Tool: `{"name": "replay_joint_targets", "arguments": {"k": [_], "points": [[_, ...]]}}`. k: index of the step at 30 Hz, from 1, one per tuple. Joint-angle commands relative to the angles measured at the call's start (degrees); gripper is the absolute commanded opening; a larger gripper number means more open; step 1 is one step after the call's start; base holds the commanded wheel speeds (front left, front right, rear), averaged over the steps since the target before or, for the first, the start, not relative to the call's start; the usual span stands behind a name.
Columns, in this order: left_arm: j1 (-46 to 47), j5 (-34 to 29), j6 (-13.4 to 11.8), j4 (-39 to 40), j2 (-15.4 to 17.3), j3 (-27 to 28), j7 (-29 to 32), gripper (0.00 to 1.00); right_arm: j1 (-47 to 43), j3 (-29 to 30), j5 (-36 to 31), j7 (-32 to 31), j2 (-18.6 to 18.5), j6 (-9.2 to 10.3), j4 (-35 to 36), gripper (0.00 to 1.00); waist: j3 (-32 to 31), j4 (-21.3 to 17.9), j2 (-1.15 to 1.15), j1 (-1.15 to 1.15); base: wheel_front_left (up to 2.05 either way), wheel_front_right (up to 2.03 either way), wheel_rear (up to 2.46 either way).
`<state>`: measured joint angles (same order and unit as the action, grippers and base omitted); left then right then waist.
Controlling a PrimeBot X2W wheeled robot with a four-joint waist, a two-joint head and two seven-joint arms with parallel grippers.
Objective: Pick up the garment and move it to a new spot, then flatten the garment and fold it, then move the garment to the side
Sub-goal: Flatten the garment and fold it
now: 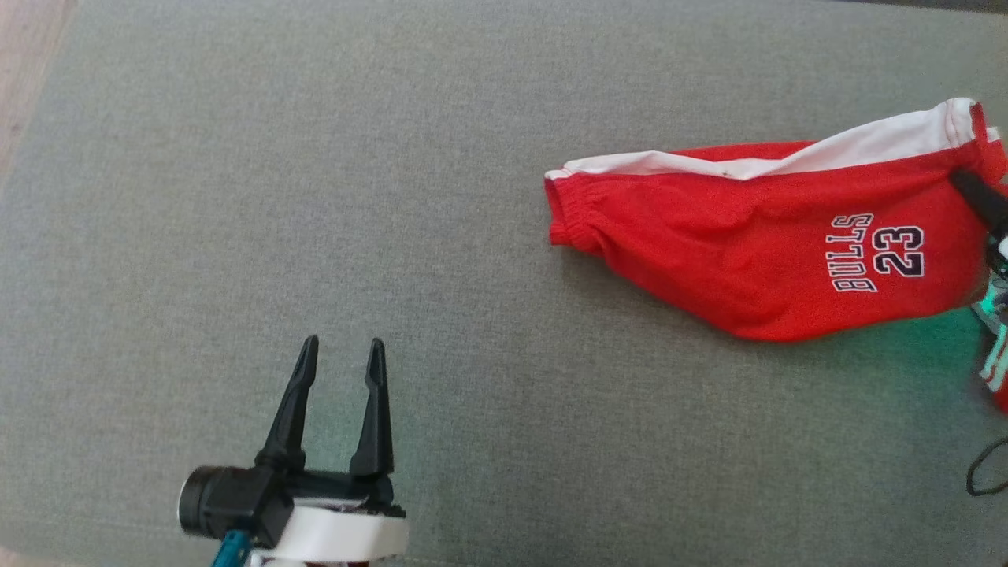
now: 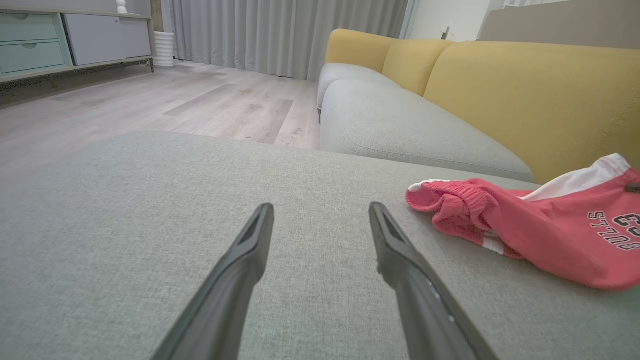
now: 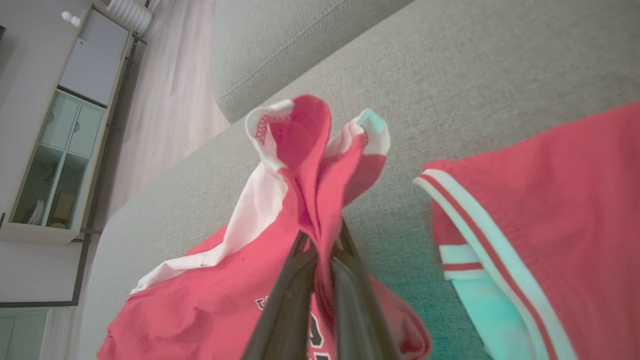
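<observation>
- right gripper (image 3: pixel 322 242) pinches only a thin fold of the garment (image 1: pixel 756 252), could slip out on the lift
- left gripper (image 1: pixel 342 346) is spread wide, well apart, so no backup

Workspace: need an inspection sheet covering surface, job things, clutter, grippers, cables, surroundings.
Surface: grey cushion, flat fabric.
Job's things: red garment with white stripe and BULLS 23 print, one end pinched up.
Clutter: second red cloth with striped trim, lying apart from the garment.
Grippers: left gripper open above bare cushion; right gripper shut on the garment.
Cables: dark cable loop at the cushion's right.
Surroundings: yellow-backed sofa, wood floor, grey curtains, cabinet.
</observation>
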<state>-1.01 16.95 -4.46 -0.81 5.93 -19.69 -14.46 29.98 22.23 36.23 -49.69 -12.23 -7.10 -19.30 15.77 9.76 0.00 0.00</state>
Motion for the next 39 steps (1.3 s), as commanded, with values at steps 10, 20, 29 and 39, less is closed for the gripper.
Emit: {"name": "replay_joint_targets", "arguments": {"k": [10,20,29,39], "points": [[-2.7,-2.3,2.3,0.5,-2.2,3.9,-0.5,1.00,-0.8,-6.1,-1.5,-5.7,8.3,-0.39,11.3,0.00,-3.8,-0.6,0.00,0.00,0.00,0.00,0.00],[-2.9,-2.7,3.4,-1.0,-2.9,4.2,-0.5,1.00,1.6,-28.4,10.0,8.7,9.3,-0.39,-0.5,0.00,-4.3,-0.8,0.00,0.00,0.00,0.00,0.00],[-2.8,-1.9,3.5,-2.6,-3.0,2.9,-0.5,1.00,10.2,-43.7,21.5,24.2,9.3,-0.39,-15.1,0.00,-4.4,1.1,0.00,0.00,0.00,0.00,0.00],[-2.7,-0.7,2.5,-3.3,-3.0,1.6,-0.5,1.00,17.7,-57.8,32.6,32.7,9.4,-0.39,-25.7,1.00,-4.9,1.7,0.00,0.00,0.00,0.00,0.00]]}}
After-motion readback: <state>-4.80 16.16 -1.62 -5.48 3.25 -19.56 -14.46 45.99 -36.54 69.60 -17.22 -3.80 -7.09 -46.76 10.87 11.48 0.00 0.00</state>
